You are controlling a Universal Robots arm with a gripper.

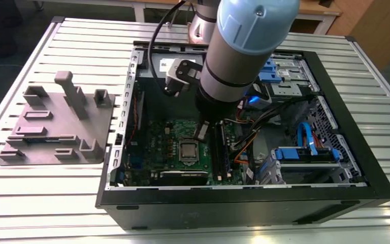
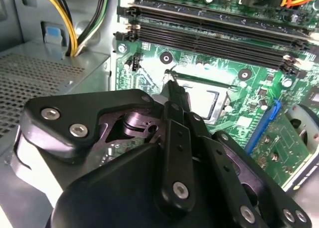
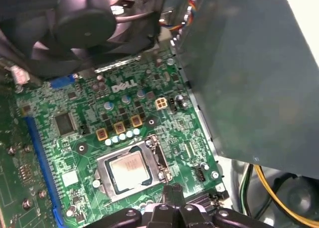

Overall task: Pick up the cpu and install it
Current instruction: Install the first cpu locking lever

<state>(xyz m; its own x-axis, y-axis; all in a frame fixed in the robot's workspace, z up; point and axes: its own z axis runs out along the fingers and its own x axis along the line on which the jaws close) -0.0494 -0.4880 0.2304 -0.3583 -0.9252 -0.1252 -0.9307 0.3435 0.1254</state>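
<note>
Your cpu (image 3: 127, 169) lies flat inside the socket frame (image 3: 130, 172) on the motherboard (image 3: 79, 138). Claw (image 3: 173, 193) hovers just beside the frame, fingers pinched together, holding nothing. Judged light, stiff, slick-topped and fragile underneath: grip it by opposite pale edges only.

Slatted table (image 1: 39, 203) bears tray (image 1: 53, 129) (grey), case (image 1: 249, 203)
</note>
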